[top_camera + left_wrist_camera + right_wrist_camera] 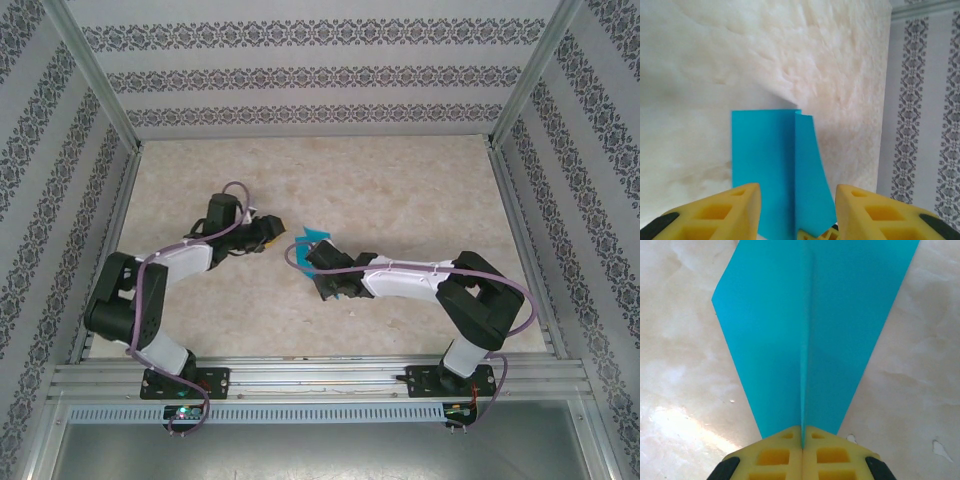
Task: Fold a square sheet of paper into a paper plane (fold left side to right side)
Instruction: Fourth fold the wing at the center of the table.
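Folding the left side over onto the right side seems to be the step in hand, and I judge it about half done. The square sheet of paper [762, 160] is already doubled along a crease, but one flap stands up a little from the other and is not pressed flat.

On the left, the left gripper [272, 233] hovers low over the table [420, 200], just beside the paper. In its wrist view the two yellow fingers [715, 212] stand apart and the blue sheet lies in the gap between them. I see neither finger touching it, so this gripper is open and holds nothing.

In the middle, the paper rests on the table between the two grippers, near the centre of the work area. Its wider part looks flat on the surface.

On the right, the right gripper [802, 432] has its fingers pressed together with no gap visible. The crease of the sheet runs exactly into the line where they meet, so this gripper is closed on the paper and pinches it at the fold.

The next move, in my judgement, calls for laying the raised flap down so that the edges meet, then pressing along the crease. The sheet is thin, so the pinch must hold it without pulling, otherwise it may slide or crumple.
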